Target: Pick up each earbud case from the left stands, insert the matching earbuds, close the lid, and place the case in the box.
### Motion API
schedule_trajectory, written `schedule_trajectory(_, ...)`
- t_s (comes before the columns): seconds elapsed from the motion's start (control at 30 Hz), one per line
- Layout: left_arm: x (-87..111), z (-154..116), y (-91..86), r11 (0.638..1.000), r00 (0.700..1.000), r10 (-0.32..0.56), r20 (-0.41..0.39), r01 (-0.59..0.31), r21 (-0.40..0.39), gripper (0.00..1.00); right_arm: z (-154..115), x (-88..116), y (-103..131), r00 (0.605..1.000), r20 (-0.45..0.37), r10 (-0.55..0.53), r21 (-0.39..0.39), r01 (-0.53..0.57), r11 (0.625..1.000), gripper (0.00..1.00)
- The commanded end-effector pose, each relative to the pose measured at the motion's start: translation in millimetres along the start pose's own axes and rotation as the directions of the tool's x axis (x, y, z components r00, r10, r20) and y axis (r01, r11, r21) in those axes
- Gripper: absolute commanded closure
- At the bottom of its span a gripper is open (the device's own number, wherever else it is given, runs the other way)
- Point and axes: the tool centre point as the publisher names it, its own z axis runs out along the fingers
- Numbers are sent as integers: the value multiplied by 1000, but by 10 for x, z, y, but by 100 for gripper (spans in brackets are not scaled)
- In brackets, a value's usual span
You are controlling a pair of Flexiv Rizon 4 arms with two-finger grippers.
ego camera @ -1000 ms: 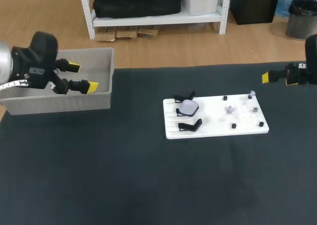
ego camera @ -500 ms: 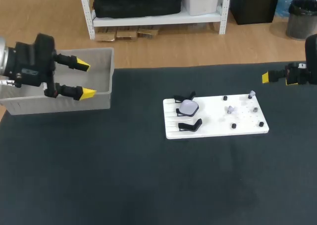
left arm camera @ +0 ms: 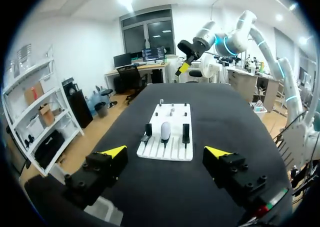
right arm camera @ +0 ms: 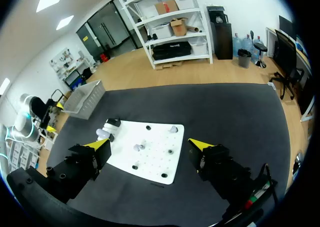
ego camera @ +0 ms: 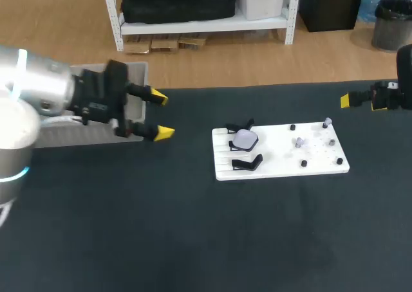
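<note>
A white board (ego camera: 277, 158) lies right of the table's middle. At its left end stand three black stands; the middle one holds a pale lavender earbud case (ego camera: 244, 139), and the two others are bare. Small earbuds (ego camera: 300, 141) and dark pegs dot its right half. My left gripper (ego camera: 161, 116) hangs open and empty just right of the grey box (ego camera: 96, 134), well left of the board. In the left wrist view the case (left arm camera: 165, 130) is straight ahead of the open fingers. My right gripper (right arm camera: 150, 145) is open, off beyond the board's (right arm camera: 155, 159) right end.
The grey box (right arm camera: 85, 98) stands at the table's back left corner, partly hidden by my left arm in the head view. Dark tabletop spreads wide in front of the board and between box and board.
My left arm has swung right, from over the grey box out past its right wall towards the board, its gripper open throughout. The right arm has not moved.
</note>
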Motion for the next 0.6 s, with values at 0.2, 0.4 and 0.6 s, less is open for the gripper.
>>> schedule_trajectory(0.2,-5,990,202,1000,1000,6,1,-6,21,0,2,-1,-11,1000,-1,-1,-4,1,1000,0)
schedule_trajectory(0.4,-12,1227,142,1000,1000,7,-4,-7,11,0,2,-1,-11,1000,-1,-1,-4,1,1000,0)
schedule_trajectory(0.6,22,1333,49,1000,1000,-8,3,8,-7,0,2,-1,-11,1000,-1,-1,-4,1,1000,0)
